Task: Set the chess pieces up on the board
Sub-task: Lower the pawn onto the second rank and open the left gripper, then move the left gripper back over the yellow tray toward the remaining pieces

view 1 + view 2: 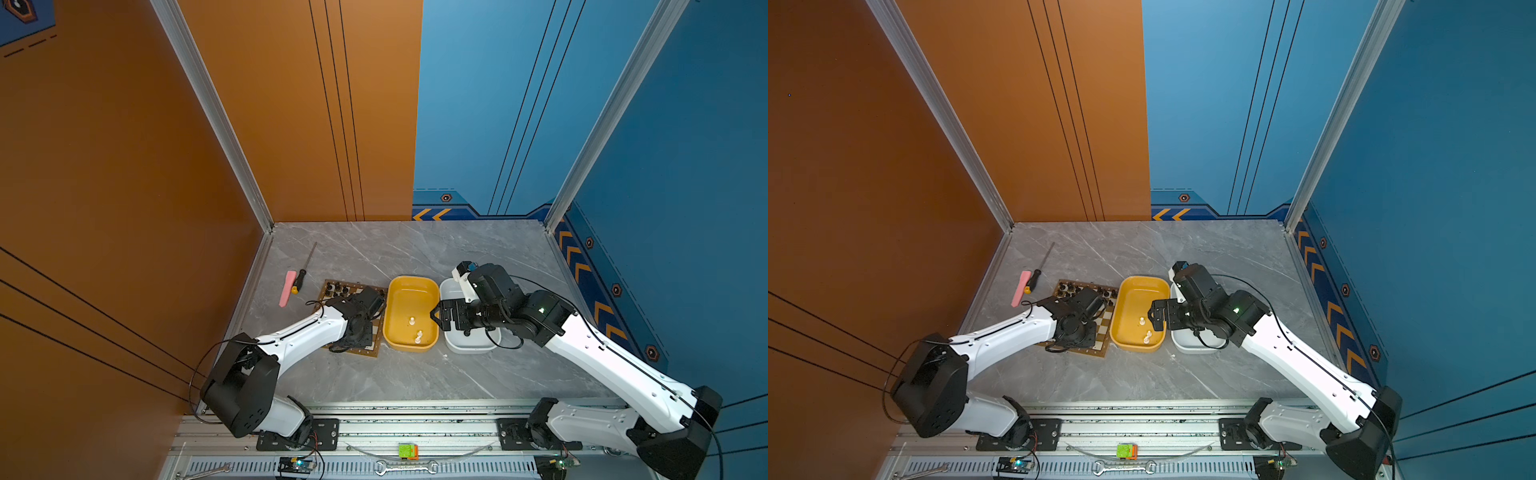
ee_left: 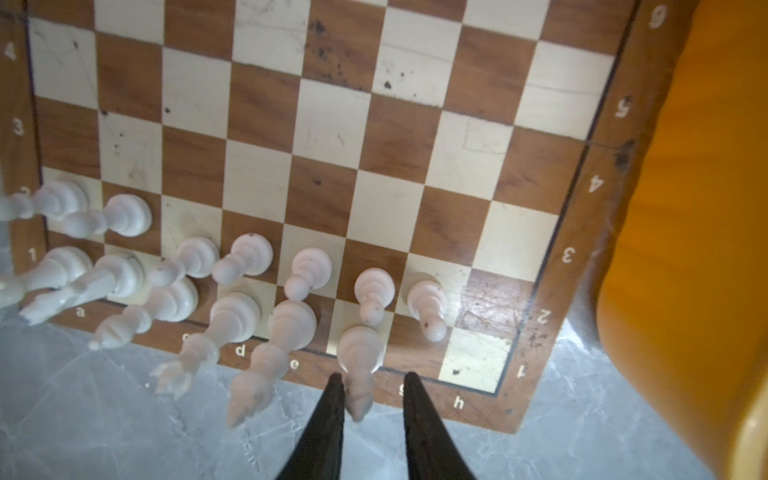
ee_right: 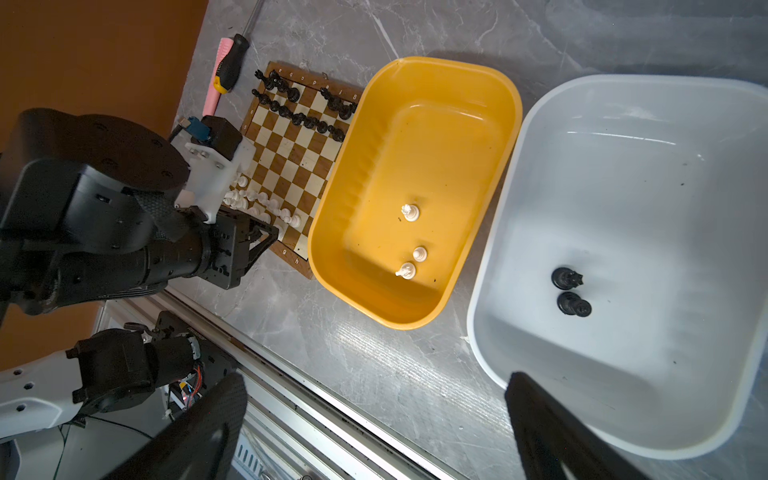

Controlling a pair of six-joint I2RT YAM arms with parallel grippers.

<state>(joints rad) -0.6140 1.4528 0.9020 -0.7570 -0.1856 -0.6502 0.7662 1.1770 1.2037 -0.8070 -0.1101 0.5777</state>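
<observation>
Top view: my left arm hides its claw over the board (image 1: 376, 336). Three white pieces (image 1: 411, 321) wait in the yellow tub (image 1: 409, 286).

Left wrist: my left claw (image 2: 372, 376) stands parted around a white piece (image 2: 359, 349) upright on the edge row, one finger close beside it. A crooked lift could topple it into its neighbours.

Right wrist: my right claw (image 3: 374, 380) gapes empty by the white tub (image 3: 536, 124), which holds two black pieces (image 3: 567, 286).

Even overhead light fills both top views for you, casting soft shadows on the tabletop (image 1: 415, 374); in your left wrist view the nearest white pieces (image 2: 286, 328) blur and splay outward, while glare streaks the white tub (image 3: 623, 104) in your right wrist view
</observation>
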